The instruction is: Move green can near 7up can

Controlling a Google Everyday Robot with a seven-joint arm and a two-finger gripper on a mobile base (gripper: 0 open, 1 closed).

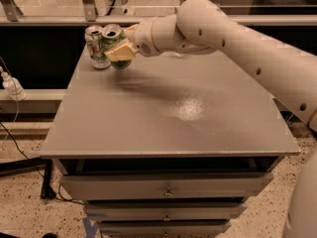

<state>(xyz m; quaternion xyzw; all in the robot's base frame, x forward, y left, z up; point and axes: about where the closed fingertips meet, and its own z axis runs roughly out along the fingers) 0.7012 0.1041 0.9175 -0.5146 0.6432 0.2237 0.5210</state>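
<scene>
At the far left corner of the table (pixel 173 113), the green can (pixel 112 34) stood upright just beside the 7up can (pixel 95 47), pinched between the gripper's (pixel 122 42) jaws. You likely needed to release gently and withdraw rightward, since only that neighbouring can risked being knocked.

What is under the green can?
The grey table. The gripper holds the green can at the far corner, right next to the white can. It covers the can's middle, but the can's bottom shows below, touching the table.
</scene>
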